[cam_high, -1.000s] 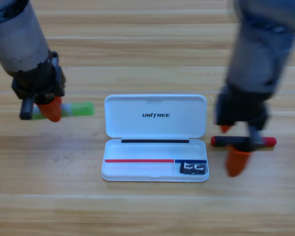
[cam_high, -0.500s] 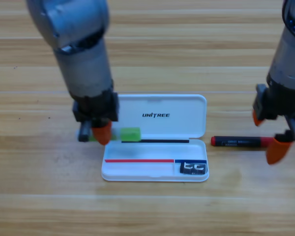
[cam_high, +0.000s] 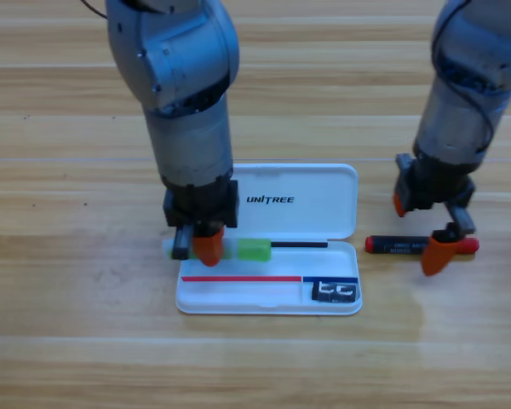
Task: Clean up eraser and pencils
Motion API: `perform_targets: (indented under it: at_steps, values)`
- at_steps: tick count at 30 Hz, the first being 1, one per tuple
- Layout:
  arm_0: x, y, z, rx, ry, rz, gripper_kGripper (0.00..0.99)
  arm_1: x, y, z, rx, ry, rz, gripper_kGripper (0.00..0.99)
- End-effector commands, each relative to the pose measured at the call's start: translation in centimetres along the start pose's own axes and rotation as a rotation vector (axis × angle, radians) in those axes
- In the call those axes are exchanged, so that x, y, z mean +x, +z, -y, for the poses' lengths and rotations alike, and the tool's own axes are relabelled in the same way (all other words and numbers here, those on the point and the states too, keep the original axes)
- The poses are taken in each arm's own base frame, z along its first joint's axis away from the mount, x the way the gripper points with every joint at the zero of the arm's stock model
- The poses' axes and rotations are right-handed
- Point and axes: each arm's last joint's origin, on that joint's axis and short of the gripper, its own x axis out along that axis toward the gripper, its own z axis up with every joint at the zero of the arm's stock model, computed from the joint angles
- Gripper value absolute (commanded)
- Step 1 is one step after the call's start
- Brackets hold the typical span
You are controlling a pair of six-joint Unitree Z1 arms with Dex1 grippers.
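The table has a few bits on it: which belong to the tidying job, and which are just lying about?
Job:
- eraser, in the case
- green-ended pencil, in left claw
- black pencil, under right claw
- white case

Lying about:
- nothing else in view

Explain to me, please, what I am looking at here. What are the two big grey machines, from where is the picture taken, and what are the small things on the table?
One still camera looks down on a wooden table. The grey machines are two robot arms, each ending in a gripper with orange jaws. The left gripper holds the pale pencil with a green end over the back edge of the open white case. The right gripper stands over the black pencil with red ends, which lies on the table right of the case; its jaws are open around it. The small black eraser lies in the case's right compartment.
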Motion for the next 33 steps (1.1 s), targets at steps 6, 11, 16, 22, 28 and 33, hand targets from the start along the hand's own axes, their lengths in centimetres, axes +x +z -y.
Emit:
perform_targets:
  at_steps: [6, 11, 16, 22, 28, 33]
  values:
    - [2.8, 2.1, 1.3, 0.04, -0.065, -0.033, 0.0, 5.2, -1.7, 3.6, 0.041, 0.025, -0.058, 0.963]
    - [2.8, 2.3, 1.5, 0.043, -0.088, -0.02, 0.0, 5.6, -2.7, 3.9, 0.061, 0.035, -0.071, 0.936]
    - [2.7, 2.4, 1.6, 0.046, -0.088, -0.018, 0.0, 6.0, -3.0, 3.6, 0.061, 0.054, -0.08, 0.844]
    - [2.6, 2.5, 1.8, 0.052, -0.101, -0.013, 0.0, 6.6, -3.3, 2.9, 0.029, 0.111, -0.08, 0.377]
    - [2.7, 2.8, 2.0, 0.058, -0.102, -0.01, 0.0, 6.2, -3.2, 2.5, 0.004, 0.129, -0.041, 0.0]
    - [3.3, 3.1, 1.9, 0.059, -0.108, -0.017, 0.0, 4.5, -3.1, 2.3, 0.037, 0.093, -0.029, 0.0]
